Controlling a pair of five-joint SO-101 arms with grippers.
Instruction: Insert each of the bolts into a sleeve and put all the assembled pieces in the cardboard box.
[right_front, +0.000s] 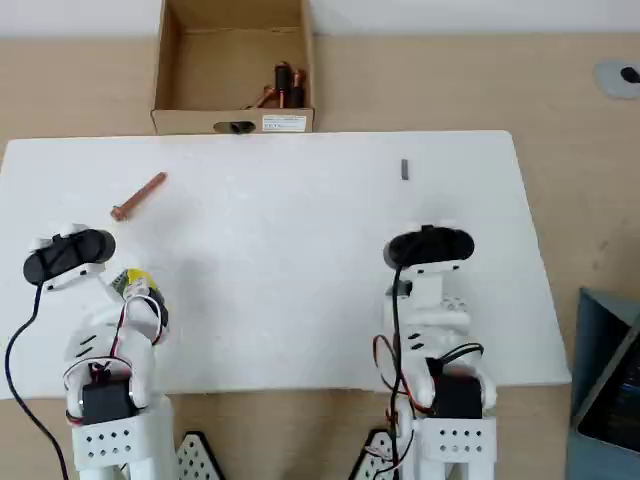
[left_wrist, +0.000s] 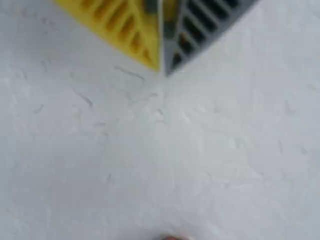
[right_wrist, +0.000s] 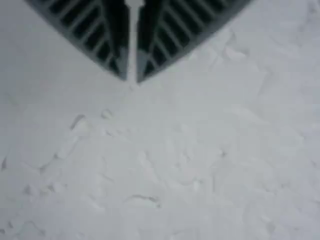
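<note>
One copper bolt (right_front: 139, 196) lies loose on the white board, just beyond the left arm. A small dark sleeve (right_front: 405, 169) lies farther out, in front of the right arm. The cardboard box (right_front: 176, 72) stands past the board's far edge, with several copper-and-black assembled pieces (right_front: 283, 86) in its right corner. My left gripper (left_wrist: 162, 69), one finger yellow and one grey, is shut with nothing in it, close over the board. My right gripper (right_wrist: 131, 74) is also shut and empty above the bare board. Both arms sit folded near the board's front edge.
The white foam board (right_front: 300, 260) covers most of the wooden table. A grey round object (right_front: 618, 78) lies at the far right, and a dark blue bin (right_front: 605, 380) stands off the right side. A small dark piece (right_front: 236, 127) sits against the box's front wall.
</note>
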